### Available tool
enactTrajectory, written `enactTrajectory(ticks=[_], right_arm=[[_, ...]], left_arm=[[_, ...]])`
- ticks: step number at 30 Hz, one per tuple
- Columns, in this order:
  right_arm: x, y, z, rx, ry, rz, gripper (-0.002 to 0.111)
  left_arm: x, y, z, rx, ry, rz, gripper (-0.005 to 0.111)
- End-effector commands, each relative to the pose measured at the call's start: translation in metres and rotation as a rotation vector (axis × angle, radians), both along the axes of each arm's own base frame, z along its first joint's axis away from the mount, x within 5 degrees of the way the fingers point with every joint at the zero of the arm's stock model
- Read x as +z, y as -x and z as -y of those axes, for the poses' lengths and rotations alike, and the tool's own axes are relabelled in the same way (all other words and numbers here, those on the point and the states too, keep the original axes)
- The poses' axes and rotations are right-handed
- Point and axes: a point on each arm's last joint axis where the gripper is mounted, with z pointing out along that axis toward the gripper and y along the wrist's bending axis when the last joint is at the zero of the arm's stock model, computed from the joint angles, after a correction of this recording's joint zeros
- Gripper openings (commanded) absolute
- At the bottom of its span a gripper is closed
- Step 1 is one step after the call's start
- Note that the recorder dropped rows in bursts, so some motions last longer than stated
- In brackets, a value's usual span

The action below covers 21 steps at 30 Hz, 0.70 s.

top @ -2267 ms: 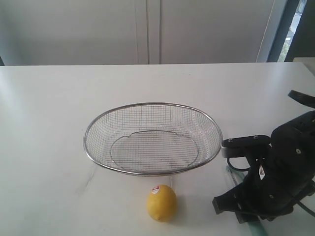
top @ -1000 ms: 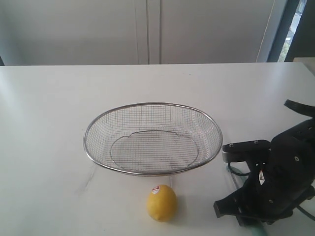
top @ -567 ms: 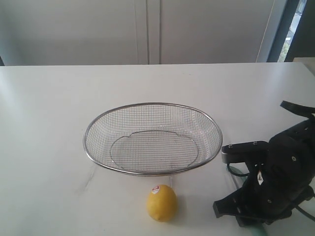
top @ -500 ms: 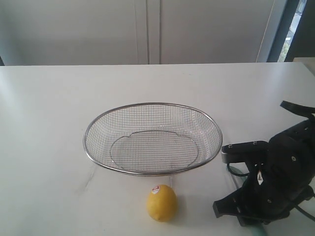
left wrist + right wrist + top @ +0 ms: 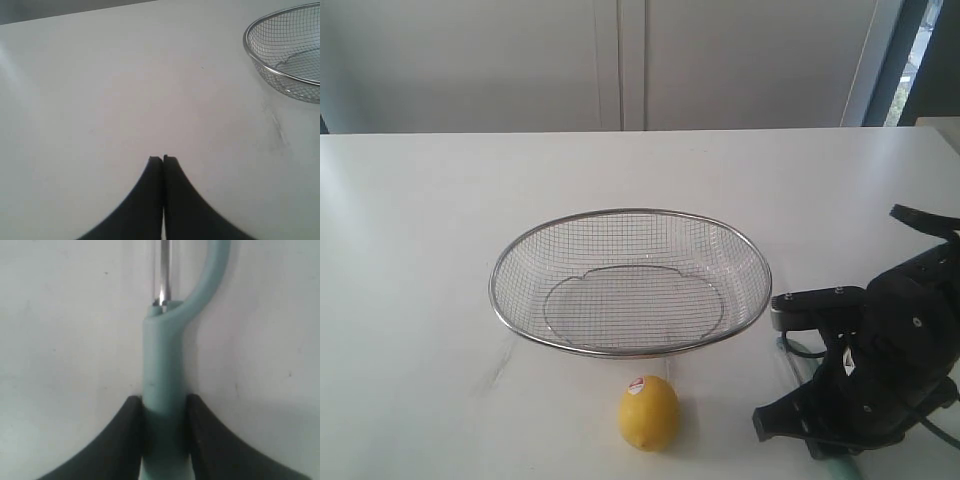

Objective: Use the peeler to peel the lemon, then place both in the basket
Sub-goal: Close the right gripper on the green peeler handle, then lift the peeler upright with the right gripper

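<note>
The yellow lemon [image 5: 648, 412] with a red-and-white sticker lies on the white table in front of the wire-mesh basket [image 5: 620, 212]. Neither touches a gripper. At the table's front right, my right gripper [image 5: 165, 402] is down at the tabletop. Its two black fingers press on either side of the pale teal handle of the peeler [image 5: 162, 355]. The loop head and metal blade stick out past the fingertips. In the exterior view the arm [image 5: 880, 370] hides most of the peeler [image 5: 840, 466]. My left gripper [image 5: 163, 159] is shut and empty above bare table.
The basket's rim [image 5: 246, 44] shows at one edge of the left wrist view. A faint smudge [image 5: 274, 125] marks the table near it. In the exterior view the table runs on below the lemon and the right arm to the bottom of the picture.
Over two seconds the right arm sank slightly toward the table; in the last second it barely shifted. Lemon and basket have not moved.
</note>
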Motion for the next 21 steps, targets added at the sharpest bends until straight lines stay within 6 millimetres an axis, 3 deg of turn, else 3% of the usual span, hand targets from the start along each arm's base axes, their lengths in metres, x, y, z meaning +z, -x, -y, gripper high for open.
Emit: enactTrajectory(ticks=[1,10,21], right_arm=[[-0.002,-0.001,0.001,-0.024,-0.004,0.003,0.000],[0.023,0.004,0.004,-0.023,-0.035,0.068,0.000],[0.098,0.035,0.023,0.011,-0.111,0.318,0.000]], left_arm=[[-0.001,0.000,0.001,-0.009,0.010,-0.004,0.000],[-0.001,0.000,0.001,-0.009,0.010,-0.004,0.000],[-0.001,0.000,0.001,-0.009,0.010,-0.004,0.000]])
